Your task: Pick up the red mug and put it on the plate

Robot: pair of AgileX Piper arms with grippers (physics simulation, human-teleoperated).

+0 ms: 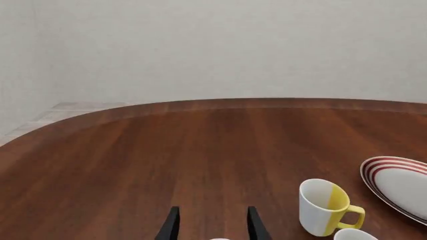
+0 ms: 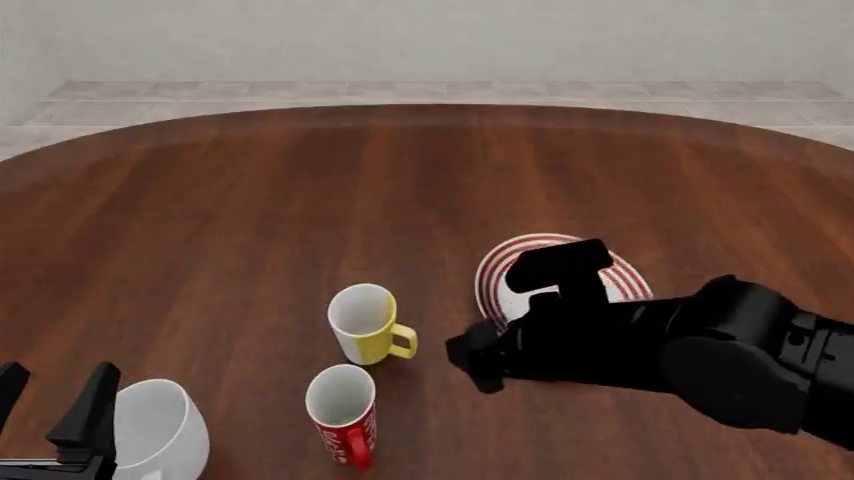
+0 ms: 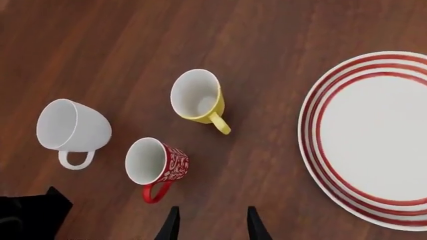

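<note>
The red mug (image 2: 344, 418) stands upright near the table's front, with a white pattern, a white inside and a red handle; it also shows in the right wrist view (image 3: 158, 163). The plate (image 2: 538, 246), white with red rings, lies to its right and further back, partly hidden by my right arm; it also shows in the right wrist view (image 3: 373, 135) and the left wrist view (image 1: 399, 184). My right gripper (image 2: 475, 366) (image 3: 211, 220) is open and empty, above the table between the red mug and the plate. My left gripper (image 2: 54, 395) (image 1: 212, 224) is open and empty at the front left.
A yellow-and-white mug (image 2: 363, 325) (image 3: 197, 98) (image 1: 324, 207) stands just behind the red mug. A larger plain white mug (image 2: 160, 430) (image 3: 71, 128) sits next to my left gripper. The table's curved far edge (image 2: 427, 110) meets a tiled floor and a wall.
</note>
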